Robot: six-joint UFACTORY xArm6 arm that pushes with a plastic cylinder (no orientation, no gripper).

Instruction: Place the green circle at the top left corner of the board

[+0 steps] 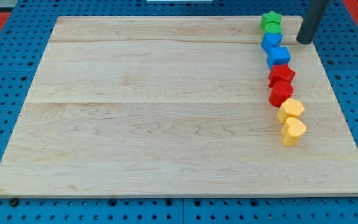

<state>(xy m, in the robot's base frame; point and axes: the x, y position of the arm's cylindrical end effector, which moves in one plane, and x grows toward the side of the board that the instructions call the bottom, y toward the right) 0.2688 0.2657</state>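
Two green blocks sit close together near the board's top right. The upper one looks like a green star (270,17). The lower one (271,27) may be the green circle; its shape is hard to make out. My tip (303,41) rests on the board to the right of the green blocks, slightly lower, beside the upper blue block (271,42) and apart from it. The rod rises out of the view's top right.
Below the green blocks a column of blocks runs down the board's right side: a second blue block (279,56), two red blocks (281,75) (281,94), and a yellow hexagon and a yellow heart. The wooden board (154,112) lies on a blue perforated table.
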